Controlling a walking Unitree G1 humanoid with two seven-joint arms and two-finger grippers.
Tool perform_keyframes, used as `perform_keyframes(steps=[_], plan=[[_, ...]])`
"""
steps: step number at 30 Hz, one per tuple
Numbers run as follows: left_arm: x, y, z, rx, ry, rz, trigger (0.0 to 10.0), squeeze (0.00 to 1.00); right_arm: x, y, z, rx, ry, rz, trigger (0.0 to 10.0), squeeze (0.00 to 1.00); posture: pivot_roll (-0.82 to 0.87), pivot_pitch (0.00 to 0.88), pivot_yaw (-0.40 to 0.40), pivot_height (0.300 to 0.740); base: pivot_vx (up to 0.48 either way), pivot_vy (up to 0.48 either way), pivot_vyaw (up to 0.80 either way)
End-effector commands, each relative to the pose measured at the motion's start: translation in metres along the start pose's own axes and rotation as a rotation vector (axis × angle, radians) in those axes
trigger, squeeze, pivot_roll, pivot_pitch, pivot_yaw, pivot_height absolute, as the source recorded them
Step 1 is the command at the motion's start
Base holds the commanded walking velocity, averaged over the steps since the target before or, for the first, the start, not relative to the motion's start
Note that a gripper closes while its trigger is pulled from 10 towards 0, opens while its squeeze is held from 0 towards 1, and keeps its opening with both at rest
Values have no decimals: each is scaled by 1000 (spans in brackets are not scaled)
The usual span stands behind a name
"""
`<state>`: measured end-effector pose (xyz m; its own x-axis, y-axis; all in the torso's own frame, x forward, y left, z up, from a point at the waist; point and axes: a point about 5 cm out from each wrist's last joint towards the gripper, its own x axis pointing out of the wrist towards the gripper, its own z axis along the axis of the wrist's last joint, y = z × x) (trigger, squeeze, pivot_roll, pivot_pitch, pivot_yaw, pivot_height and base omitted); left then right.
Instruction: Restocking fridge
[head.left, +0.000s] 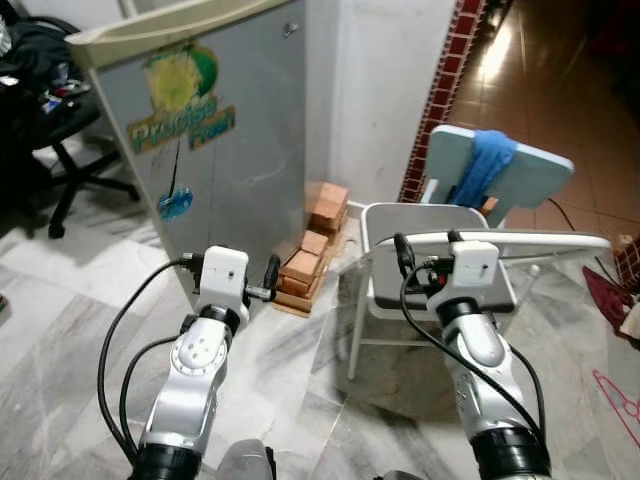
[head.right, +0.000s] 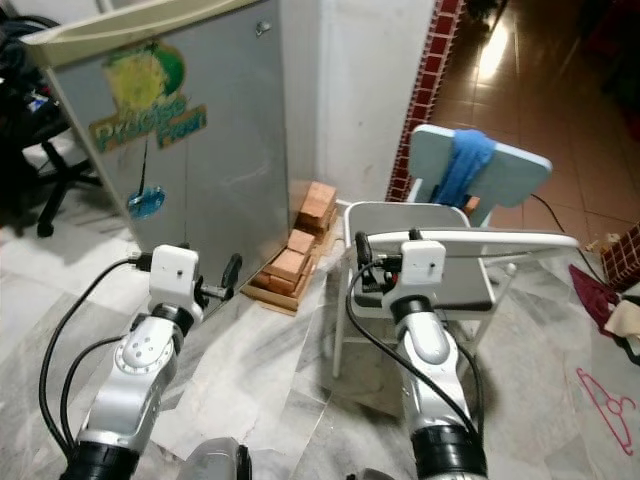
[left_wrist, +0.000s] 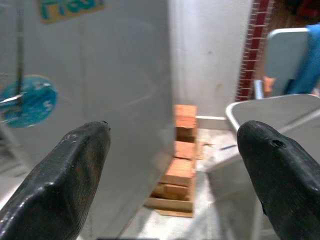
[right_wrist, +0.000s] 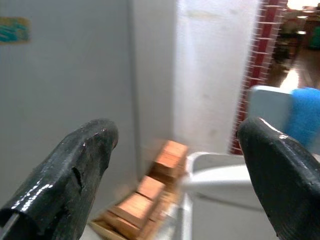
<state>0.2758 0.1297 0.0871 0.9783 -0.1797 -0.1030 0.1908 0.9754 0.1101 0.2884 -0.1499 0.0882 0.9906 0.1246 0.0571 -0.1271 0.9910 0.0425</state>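
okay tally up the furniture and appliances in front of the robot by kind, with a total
Fridge: 1
Grey folding chairs: 2
Black office chair: 1
Total: 4

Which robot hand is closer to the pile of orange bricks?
Left. The left end effector hovers just beside the stacked orange bricks, by the grey fridge. The right end effector is farther, over the grey folding chair.

Two silver robot arms reach forward. Ahead of the left gripper (head.right: 228, 275) stands a closed grey fridge (head.right: 190, 150); bricks (head.right: 296, 250) lie between it and a grey chair (head.right: 440, 240) just beyond the right gripper (head.right: 362, 252).
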Motion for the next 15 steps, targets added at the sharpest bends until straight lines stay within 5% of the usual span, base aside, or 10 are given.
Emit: perform_keyframes(steps=[1,9,15], plan=[[5,-2,3,-1,-13,-11,10000,0,1,-6,2,5,-4,-34,10000,1000,7,0,-13,740,0,480,0],[2,-15,-2,-11,-4,-70,10000,0,-6,-15,-5,46,29,-121,10000,1000,0,0,-21,740,0,480,0],[8,-7,1,12,-16,-50,10000,0,-1,-12,0,45,7,-110,10000,1000,7,0,-17,740,0,480,0]])
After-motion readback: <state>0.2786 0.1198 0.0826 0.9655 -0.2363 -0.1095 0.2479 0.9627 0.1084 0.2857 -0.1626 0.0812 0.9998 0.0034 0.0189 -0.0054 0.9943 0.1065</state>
